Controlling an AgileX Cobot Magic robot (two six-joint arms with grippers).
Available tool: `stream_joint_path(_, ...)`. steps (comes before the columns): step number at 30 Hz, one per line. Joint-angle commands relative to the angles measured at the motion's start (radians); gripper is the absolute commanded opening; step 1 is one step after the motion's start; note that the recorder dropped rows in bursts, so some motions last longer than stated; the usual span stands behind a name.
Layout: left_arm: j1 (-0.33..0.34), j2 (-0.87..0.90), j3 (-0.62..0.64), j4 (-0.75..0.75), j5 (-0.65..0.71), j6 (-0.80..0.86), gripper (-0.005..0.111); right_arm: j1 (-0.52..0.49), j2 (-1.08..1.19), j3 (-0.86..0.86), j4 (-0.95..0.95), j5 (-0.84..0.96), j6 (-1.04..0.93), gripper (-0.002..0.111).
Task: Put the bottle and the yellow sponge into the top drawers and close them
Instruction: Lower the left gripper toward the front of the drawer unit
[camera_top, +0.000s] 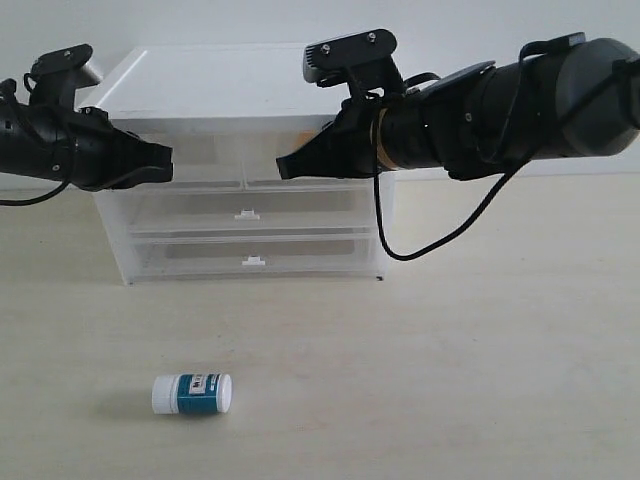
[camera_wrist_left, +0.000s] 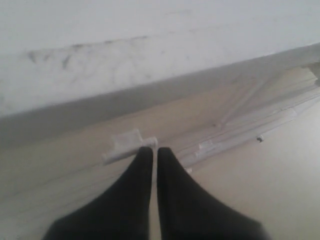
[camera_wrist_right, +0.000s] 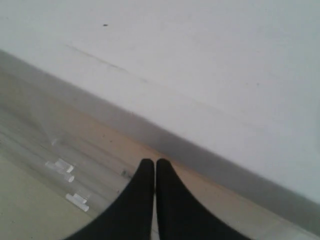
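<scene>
- End effectors: left (camera_wrist_left: 150, 151) and right (camera_wrist_right: 155, 162) both pinched closed, holding nothing, tips at top drawers (camera_top: 210, 160).
- Bottle (camera_top: 192, 394): on its side on tabletop (camera_top: 450, 380), well apart.
- Yellow sponge: not clearly visible.
- Risk: closed tips may slip off the drawer fronts and shove cabinet (camera_top: 220, 80) backward.

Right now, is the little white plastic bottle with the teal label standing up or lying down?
Lying down. The white plastic bottle rests on its side on the pale table, ends pointing left and right.

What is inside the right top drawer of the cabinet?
Through the right top drawer shows a faint orange shape, likely the yellow sponge. The right gripper covers most of that front, hiding the rest. The bottle lies outside, on the table.
</scene>
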Motion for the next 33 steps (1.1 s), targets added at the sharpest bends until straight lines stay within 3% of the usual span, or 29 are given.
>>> stream_joint_path(1, 0.003, 0.007, -0.003, 0.042, 0.011, 0.01, 0.004, -0.006, 0.012, -0.017, 0.0, 0.057, -0.004, 0.0)
stream_joint_path(4, 0.001, -0.027, 0.015, 0.056, -0.026, 0.05, 0.004, -0.006, 0.012, -0.017, 0.0, 0.059, -0.007, 0.0)
stream_joint_path(6, -0.022, -0.082, 0.067, 0.054, -0.171, 0.091, 0.004, -0.006, 0.012, -0.017, 0.0, 0.059, -0.007, 0.0)
stream_joint_path(10, -0.169, -0.191, 0.208, 0.054, -0.527, 0.444, 0.004, -0.006, 0.012, -0.026, 0.0, 0.059, -0.007, 0.0)
stream_joint_path(14, -0.328, -0.18, 0.306, 0.233, -0.901, 0.425, 0.004, -0.006, 0.012, -0.026, 0.0, 0.061, -0.011, 0.0)
stream_joint_path(16, -0.362, -0.171, 0.373, 0.374, -1.086, 0.319, 0.004, -0.006, 0.012, -0.026, 0.0, 0.067, -0.011, 0.0)
stream_joint_path(20, -0.369, -0.141, 0.479, 0.575, -1.314, 0.143, 0.004, -0.006, 0.012, -0.026, 0.0, 0.069, -0.011, 0.0)
stream_joint_path(23, -0.369, -0.088, 0.531, 0.637, -1.468, 0.114, 0.004, -0.006, 0.012, -0.026, 0.0, 0.077, -0.011, 0.0)
stream_joint_path(28, -0.369, 0.033, 0.534, 0.719, -1.513, 0.245, 0.004, -0.006, 0.012, -0.026, 0.0, 0.083, -0.027, 0.0)
stream_joint_path(31, -0.369, 0.105, 0.533, 0.713, -1.659, 0.34, 0.004, -0.006, 0.012, -0.026, 0.0, 0.098, -0.029, 0.0)
stream_joint_path(33, -0.369, 0.142, 0.533, 0.728, -1.686, 0.342, 0.004, -0.006, 0.012, -0.026, 0.0, 0.105, -0.029, 0.0)
